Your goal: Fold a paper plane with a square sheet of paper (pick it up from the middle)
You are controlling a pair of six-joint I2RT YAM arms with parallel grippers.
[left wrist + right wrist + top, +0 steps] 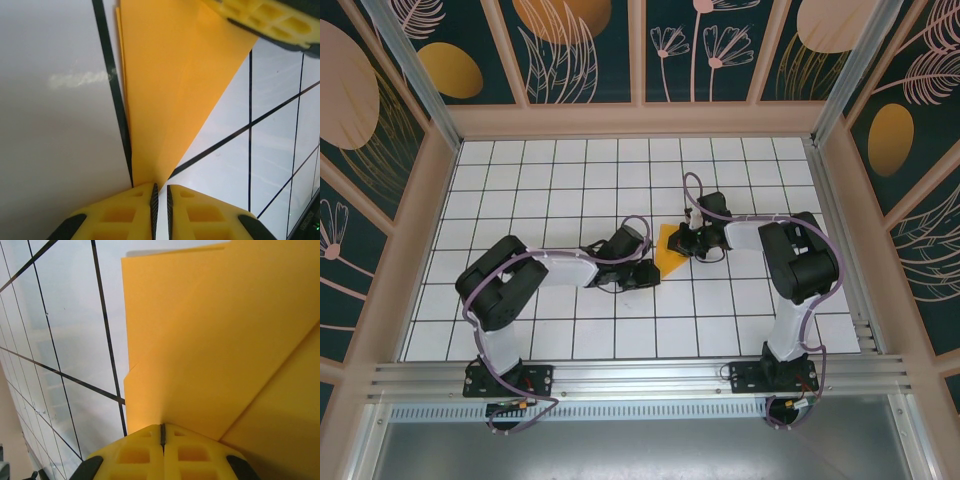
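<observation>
Top external view: the left arm (535, 275) reaches from its base at the near left across the white grid floor (570, 180) toward the middle. The left claw (655, 268) is low at the near corner of the paper (670, 252). The paper lies on the floor near the middle of the table, between the two claws. It is folded to an orange-yellow triangle that narrows toward the left claw. Just right of it, the right claw (688, 240) meets its far right side, and the right arm (800, 260) bends back to its base at the near right.

Left wrist view: the left claw (161, 186) has its yellow fingers almost together, with a thin slit between the black pads. The paper (165, 85) tapers down to a point that ends at the tip of the left finger (130, 210). Whether the point is pinched I cannot tell. A crease runs the length of the paper, and a second layer edge shows along its left side. At the top right, a yellow finger (265, 20) of the right claw lies over the paper's far edge.

Right wrist view: the right claw (162, 426) is closed, its fingers meeting in a dark seam. The paper (210, 350) spreads from the fingertips up and to the right, layered, with a step in its left edge and a crease slanting down at the right. It runs right up to the seam. Whether a layer is caught there I cannot tell.
</observation>
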